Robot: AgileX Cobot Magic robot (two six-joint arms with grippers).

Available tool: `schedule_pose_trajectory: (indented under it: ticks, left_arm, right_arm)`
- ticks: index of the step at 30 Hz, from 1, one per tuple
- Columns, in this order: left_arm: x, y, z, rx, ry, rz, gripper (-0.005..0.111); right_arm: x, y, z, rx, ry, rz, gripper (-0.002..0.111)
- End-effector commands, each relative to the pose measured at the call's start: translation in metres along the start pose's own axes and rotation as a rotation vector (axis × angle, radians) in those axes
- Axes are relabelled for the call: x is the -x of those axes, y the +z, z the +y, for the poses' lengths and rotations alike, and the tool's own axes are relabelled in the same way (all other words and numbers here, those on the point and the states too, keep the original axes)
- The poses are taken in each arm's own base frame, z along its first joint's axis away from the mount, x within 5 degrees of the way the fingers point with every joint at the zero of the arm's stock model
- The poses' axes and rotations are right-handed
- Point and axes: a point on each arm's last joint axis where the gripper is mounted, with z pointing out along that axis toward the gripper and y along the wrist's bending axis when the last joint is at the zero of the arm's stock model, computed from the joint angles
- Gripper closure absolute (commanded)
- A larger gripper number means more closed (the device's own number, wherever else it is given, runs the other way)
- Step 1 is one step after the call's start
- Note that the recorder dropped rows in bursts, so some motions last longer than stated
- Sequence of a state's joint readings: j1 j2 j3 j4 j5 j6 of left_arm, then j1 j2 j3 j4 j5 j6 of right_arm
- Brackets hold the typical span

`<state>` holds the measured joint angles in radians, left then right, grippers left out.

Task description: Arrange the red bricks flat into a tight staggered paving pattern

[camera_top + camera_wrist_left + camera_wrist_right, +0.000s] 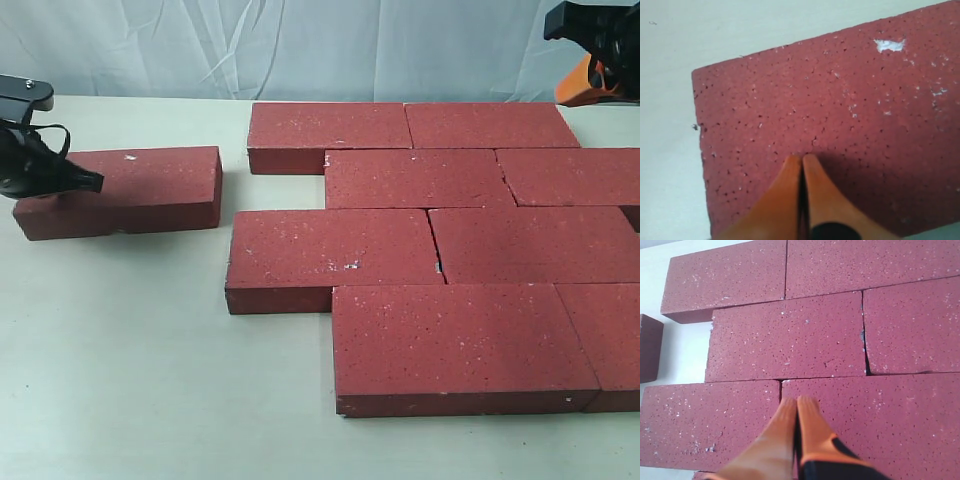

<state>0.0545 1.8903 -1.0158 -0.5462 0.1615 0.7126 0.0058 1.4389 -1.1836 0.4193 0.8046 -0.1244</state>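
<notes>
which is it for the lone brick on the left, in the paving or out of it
Out. The lone brick lies flat, apart from the paved bricks, with bare table between them.

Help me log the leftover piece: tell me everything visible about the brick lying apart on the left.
The lone brick is a dark-red rectangular slab, rough, pitted, flecked white, with one white chip on top. It lies flat on the table, separated from the paved group by bare table. The shut left tool sits over its top face; contact is unclear.

nine red bricks (415,178) (one apart), two pincers (801,162) (796,405).
</notes>
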Motion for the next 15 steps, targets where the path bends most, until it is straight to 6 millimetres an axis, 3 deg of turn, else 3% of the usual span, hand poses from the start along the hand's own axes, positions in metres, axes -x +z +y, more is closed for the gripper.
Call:
schedule_pose_trajectory:
  ticks: [1,10,15]
  left_arm:
    - [0.000,0.003,-0.001,0.007,0.075,-0.006,0.107]
    - [0.000,0.003,-0.001,0.007,0.121,-0.007,0.107]
    - [0.011,-0.013,-0.001,0.020,0.123,-0.058,0.107]
  right_arm:
    - [0.001,0.001,-0.002,-0.007,-0.003,-0.009,0.109]
    - [0.001,0.001,-0.002,-0.007,-0.003,-0.011,0.109]
    - [0.001,0.001,-0.002,-0.007,-0.003,-0.014,0.109]
